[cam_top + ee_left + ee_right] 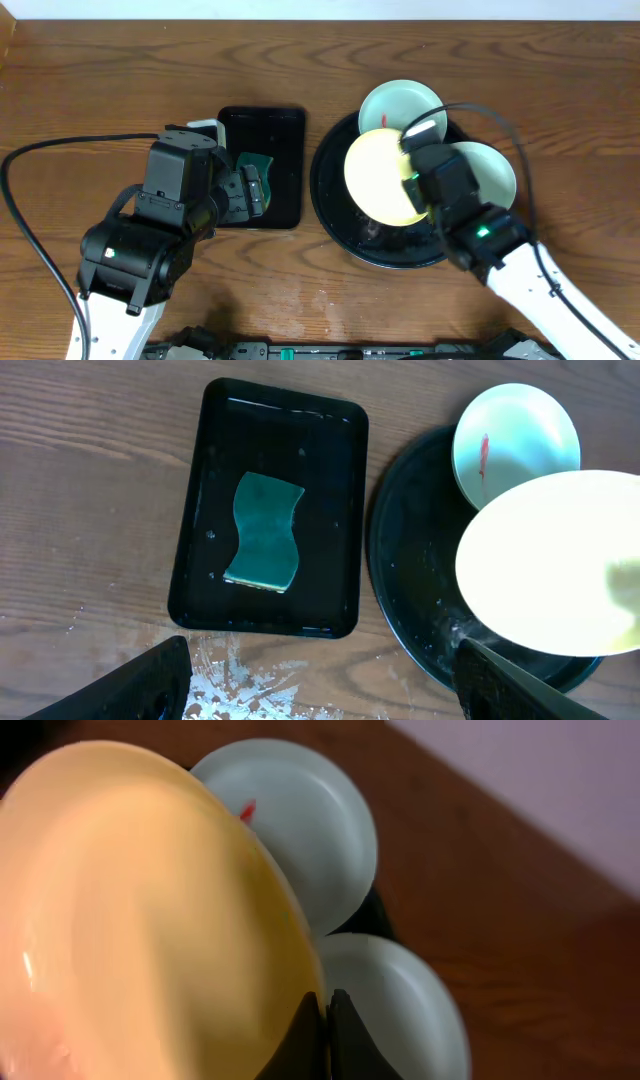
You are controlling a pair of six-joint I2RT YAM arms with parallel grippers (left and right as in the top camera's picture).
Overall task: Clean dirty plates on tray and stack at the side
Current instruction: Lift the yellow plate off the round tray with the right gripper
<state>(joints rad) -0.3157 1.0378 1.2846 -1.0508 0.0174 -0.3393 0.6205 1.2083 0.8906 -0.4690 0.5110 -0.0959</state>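
My right gripper point(328, 1020) is shut on the rim of the pale yellow plate point(378, 175), which hangs tilted above the round black tray point(335, 215). The same plate point(130, 920) fills the left of the right wrist view. A bluish-white plate point(400, 105) with a red smear rests on the tray's far rim; it also shows in the left wrist view point(515, 440). Another bluish-white plate point(490, 170) lies at the tray's right, partly under my right arm. Over the table in front of the rectangular tray, my left gripper point(320, 685) is open and holds nothing.
A green sponge point(263, 530) lies flat in the small rectangular black tray point(200, 510), left of the round tray. White glare marks the wood below that tray. Cables run across the table on both sides.
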